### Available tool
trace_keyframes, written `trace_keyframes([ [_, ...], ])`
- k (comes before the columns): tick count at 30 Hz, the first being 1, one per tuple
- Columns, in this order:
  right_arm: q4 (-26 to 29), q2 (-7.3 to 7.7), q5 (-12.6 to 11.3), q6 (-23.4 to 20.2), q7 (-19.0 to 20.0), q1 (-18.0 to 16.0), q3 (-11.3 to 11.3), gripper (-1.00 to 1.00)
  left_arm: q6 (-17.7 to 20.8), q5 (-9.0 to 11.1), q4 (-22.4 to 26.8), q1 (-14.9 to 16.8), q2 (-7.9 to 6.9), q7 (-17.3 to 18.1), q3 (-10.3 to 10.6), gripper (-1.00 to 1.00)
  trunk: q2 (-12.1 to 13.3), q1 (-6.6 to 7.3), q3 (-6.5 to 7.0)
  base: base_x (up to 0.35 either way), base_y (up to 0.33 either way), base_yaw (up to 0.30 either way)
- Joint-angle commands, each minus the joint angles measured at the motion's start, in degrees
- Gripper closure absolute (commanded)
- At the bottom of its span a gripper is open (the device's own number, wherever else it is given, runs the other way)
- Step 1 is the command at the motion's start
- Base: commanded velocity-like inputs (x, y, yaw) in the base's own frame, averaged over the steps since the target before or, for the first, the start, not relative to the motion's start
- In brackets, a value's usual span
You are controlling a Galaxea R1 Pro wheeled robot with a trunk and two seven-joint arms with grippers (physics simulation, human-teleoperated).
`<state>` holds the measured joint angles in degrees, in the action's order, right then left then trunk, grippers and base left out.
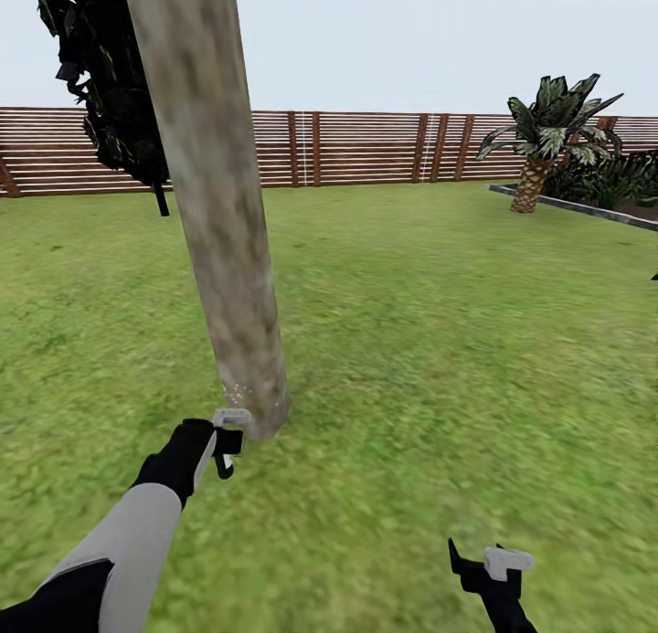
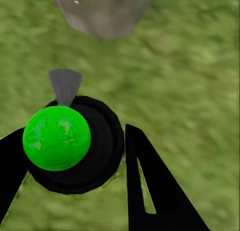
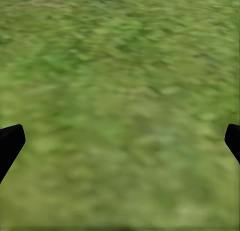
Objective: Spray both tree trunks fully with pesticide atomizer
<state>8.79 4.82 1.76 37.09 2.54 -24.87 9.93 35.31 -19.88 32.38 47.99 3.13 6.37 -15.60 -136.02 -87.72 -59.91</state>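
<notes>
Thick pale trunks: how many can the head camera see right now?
1. The tree trunk rises from the grass just ahead of the left gripper, left of centre. A second one may stand outside the picture.

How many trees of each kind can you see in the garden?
Thick pale trunk tree: 1
Dark leafy tree: 1
Palm tree: 1
Total: 3
</notes>
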Motion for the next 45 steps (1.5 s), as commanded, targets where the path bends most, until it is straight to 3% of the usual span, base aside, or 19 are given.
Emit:
trace_keyframes([
  [1, 0.0, 0.01, 0.01, 0.0, 0.0, 0.0, 0.0, -1.0, 0.11, 0.2, 0.24, 0.07, -0.29, 0.11, -0.13, 1.0, 0.0, 0.0, 0.0, -0.002, 0.0, 0.0],
  [5, 0.0, -0.01, 0.03, 0.0, 0.0, 0.0, 0.0, -1.0, 0.3, 0.25, 2.01, 0.09, -1.99, 0.32, -0.29, 1.0, 0.0, 0.0, 0.0, 0.0, 0.0, 0.0],
  [9, 0.0, 0.01, 0.03, 0.0, -0.02, 0.0, 0.0, -1.0, 0.37, 0.27, 2.78, 0.09, -1.86, 0.37, -0.31, 1.0, 0.0, 0.0, 0.0, 0.0, 0.0, 0.0],
  [15, 0.0, 0.02, 0.03, 0.0, 0.0, 0.0, 0.0, -1.0, 0.38, 0.12, 2.98, 0.16, 3.24, 0.15, 0.17, 1.0, 0.0, 0.0, 0.0, 0.0, 0.0, 0.0],
  [17, 0.0, 0.02, 0.04, 0.0, 0.0, 0.0, 0.0, -1.0, 0.54, 0.11, 2.97, 0.22, 3.67, 0.14, 0.24, 1.0, 0.0, 0.0, 0.0, 0.0, 0.0, 0.0],
  [20, 0.0, 0.02, 0.06, 0.0, 0.0, 0.0, 0.0, -1.0, 1.66, 0.1, 3.22, 0.25, 2.87, 0.3, 0.09, 1.0, 0.0, 0.0, 0.0, 0.0, 0.0, 0.0],
  [25, 0.0, 0.01, 0.08, 0.0, 0.0, 0.0, 0.0, -1.0, 2.09, 0.34, 5.62, 0.2, -1.69, 0.54, -0.29, 1.0, 0.0, 0.0, 0.0, 0.0, 0.0, 0.0],
  [26, 0.0, 0.02, 0.08, 0.0, -0.02, 0.0, 0.0, -1.0, 2.1, 0.34, 5.71, 0.19, -1.95, 0.54, -0.28, 1.0, 0.0, 0.0, 0.0, 0.0, 0.0, 0.0],
  [29, 0.0, -0.02, 0.08, 0.0, -0.04, 0.0, 0.0, -1.0, 2.07, 0.29, 5.87, 0.15, -1.44, 0.49, 0.0, 1.0, 0.0, 0.0, 0.0, 0.0, 0.0, 0.0],
  [33, 0.0, -0.01, 0.08, 0.0, -0.05, 0.0, 0.0, -1.0, 2.09, 0.14, 6.16, 0.25, 2.36, 0.41, 0.27, 1.0, 0.0, 0.0, 0.0, 0.0, 0.0, 0.0],
  [35, 0.0, 0.01, 0.08, 0.01, -0.05, 0.0, 0.0, -1.0, 3.26, 0.12, 8.51, 0.24, 3.29, 0.4, 0.24, 1.0, 0.0, 0.0, 0.0, 0.0, 0.0, 0.0],
  [39, 0.0, -0.01, 0.08, 0.01, -0.03, 0.0, 0.0, -1.0, 6.11, 0.07, 11.82, -0.21, 2.72, 0.47, 0.37, 1.0, 0.0, 0.0, 0.0, 0.0, 0.0, 0.0],
  [45, 0.0, -0.02, 0.08, 0.0, -0.04, 0.0, 0.0, -1.0, 6.6, 0.1, 13.97, -0.48, 0.89, 0.56, 0.35, 1.0, 0.0, 0.0, 0.0, -0.186, 0.048, 0.0],
])
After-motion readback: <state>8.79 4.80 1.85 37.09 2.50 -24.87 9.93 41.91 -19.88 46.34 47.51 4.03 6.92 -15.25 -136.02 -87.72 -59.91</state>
